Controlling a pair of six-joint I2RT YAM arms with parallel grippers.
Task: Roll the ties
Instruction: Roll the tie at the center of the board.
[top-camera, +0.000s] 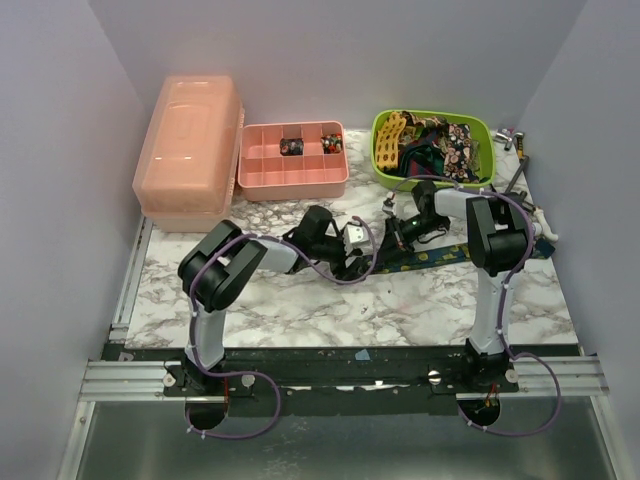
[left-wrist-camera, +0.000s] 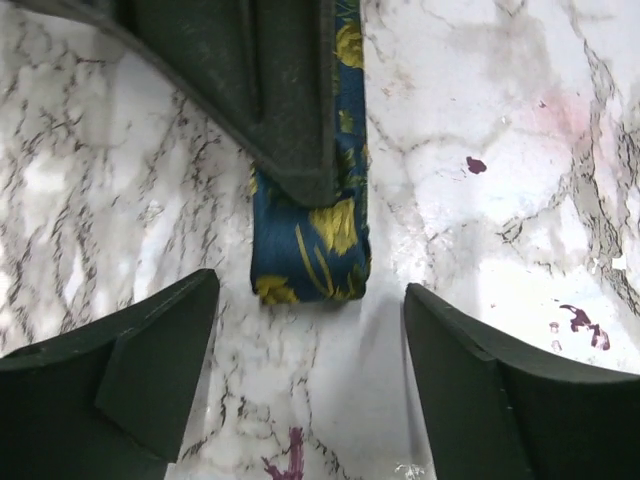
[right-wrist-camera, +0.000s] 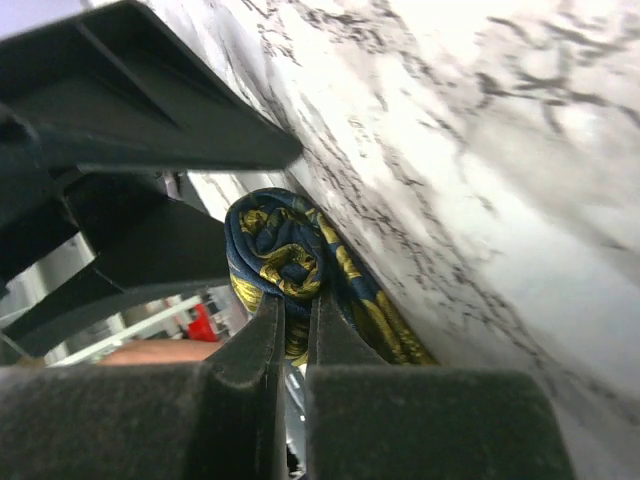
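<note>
A dark navy tie with yellow-green spots lies flat across the marble table, running right from the middle. Its left end is wound into a small roll. My right gripper is shut on that roll, its fingertips pinching the coil's centre. My left gripper is open; in the left wrist view its jaws stand wide either side of the roll's end without touching it. A right finger lies over the tie there. More ties fill the green basket.
A pink compartment tray at the back holds two small rolled ties. A pink lidded box stands back left. Small tools lie back right. Grey walls close three sides.
</note>
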